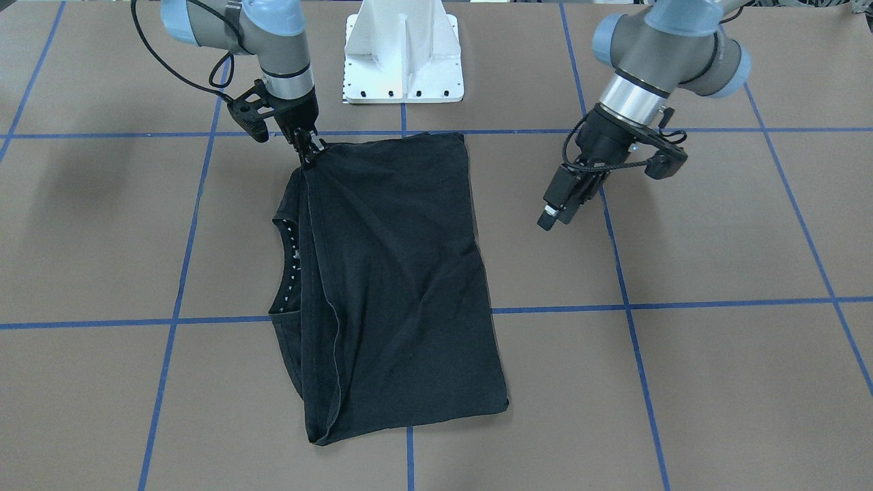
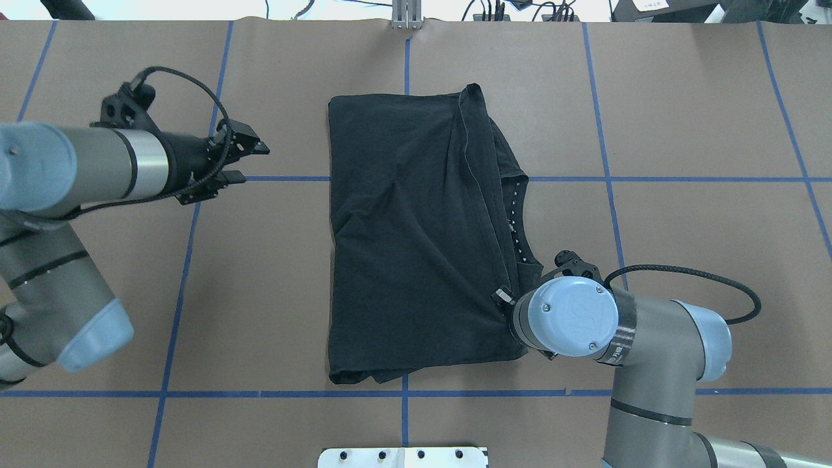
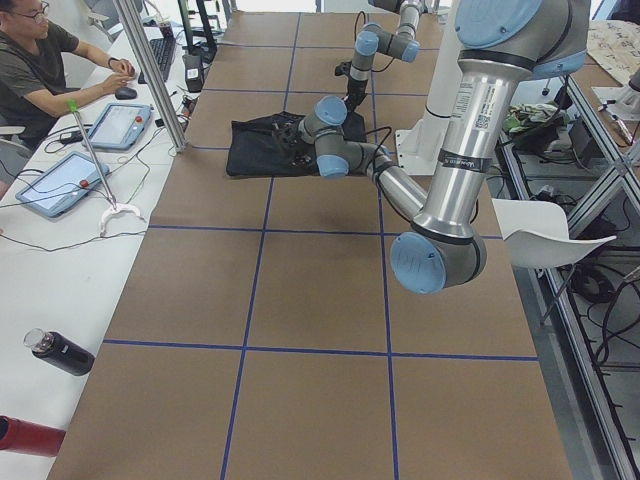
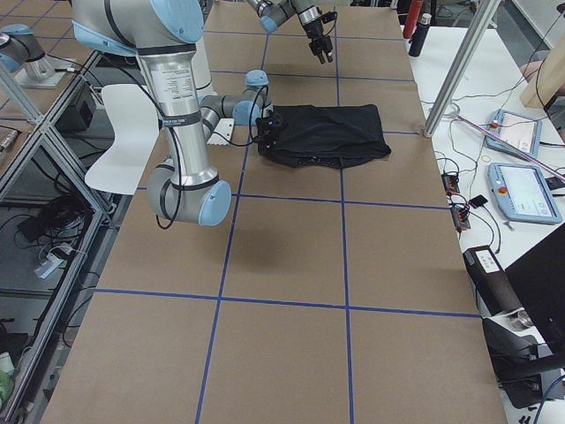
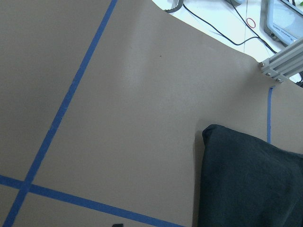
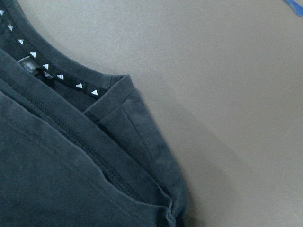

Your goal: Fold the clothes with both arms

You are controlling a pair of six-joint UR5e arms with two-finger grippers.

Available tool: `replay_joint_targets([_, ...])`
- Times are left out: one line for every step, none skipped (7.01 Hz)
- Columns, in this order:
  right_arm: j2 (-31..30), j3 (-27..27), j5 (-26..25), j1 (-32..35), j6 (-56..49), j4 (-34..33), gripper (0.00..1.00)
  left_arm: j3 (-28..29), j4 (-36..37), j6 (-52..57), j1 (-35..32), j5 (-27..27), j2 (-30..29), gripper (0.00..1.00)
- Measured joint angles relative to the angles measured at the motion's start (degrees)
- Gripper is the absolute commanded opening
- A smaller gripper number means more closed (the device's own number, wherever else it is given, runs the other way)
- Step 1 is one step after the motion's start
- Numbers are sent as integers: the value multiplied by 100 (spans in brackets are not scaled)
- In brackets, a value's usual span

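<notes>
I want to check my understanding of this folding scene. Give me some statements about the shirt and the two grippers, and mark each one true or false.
1. The right gripper pinches a corner of the T-shirt. True.
2. The left gripper also holds the T-shirt. False: it is open and hangs over the bare table, apart from the cloth.
3. The chest graphic faces up. False: only plain black cloth and the neckline show.
4. The neckline, with its small white marks, lies on the right arm's side of the T-shirt. True.
</notes>
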Motion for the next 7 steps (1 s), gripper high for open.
replay_joint_targets([-3, 7, 1, 0, 0, 0, 0, -182, -46, -430, 586, 462, 159, 69])
replay_joint_targets([-5, 11, 1, -1, 0, 0, 0, -282, -49, -722, 1167, 928, 301, 68])
replay_joint_targets([-5, 12, 2, -1, 0, 0, 0, -315, -44, -926, 1683, 1322, 444, 68])
replay_joint_targets([-4, 12, 2, -1, 0, 0, 0, -303, -40, -1026, 2082, 1589, 553, 68])
replay_joint_targets([-1, 13, 2, -1, 0, 2, 0, -257, -35, -1075, 2344, 1780, 595, 68])
replay_joint_targets([2, 15, 2, -1, 0, 6, 0, -199, -30, -1194, 2480, 1928, 603, 69])
replay_joint_targets([2, 15, 1, -1, 0, 8, 0, -125, -23, -1372, 2582, 2077, 591, 68])
